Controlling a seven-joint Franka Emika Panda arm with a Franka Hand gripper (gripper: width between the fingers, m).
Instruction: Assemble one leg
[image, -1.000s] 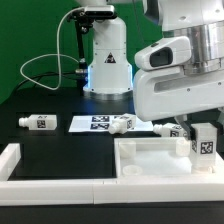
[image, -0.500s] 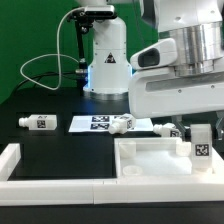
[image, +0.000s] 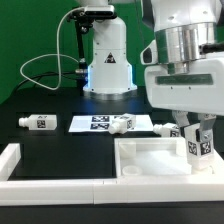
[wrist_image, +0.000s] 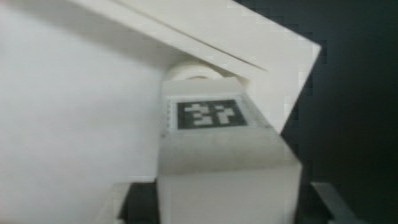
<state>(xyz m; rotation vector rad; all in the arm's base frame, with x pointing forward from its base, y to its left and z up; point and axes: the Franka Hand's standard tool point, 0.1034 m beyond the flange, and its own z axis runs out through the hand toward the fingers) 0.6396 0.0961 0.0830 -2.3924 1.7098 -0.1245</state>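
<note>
My gripper (image: 200, 128) is shut on one leg (image: 201, 146), a short white peg with a black-and-white tag, and holds it upright over the right-hand corner of the large white panel (image: 150, 157). In the wrist view the leg (wrist_image: 214, 120) stands between my dark fingers (wrist_image: 141, 200), its rounded far end at the panel's (wrist_image: 71, 110) corner. Three more legs lie on the table: one at the exterior view's left (image: 40, 122), one on the marker board (image: 125, 123) and one just behind the panel (image: 165, 129).
The marker board (image: 92, 123) lies flat behind the panel. A white rail (image: 30, 183) runs along the table's front and left side. The robot's base (image: 108, 60) with cables stands at the back.
The wrist has turned. The gripper with the leg has shifted slightly left over the panel's corner.
</note>
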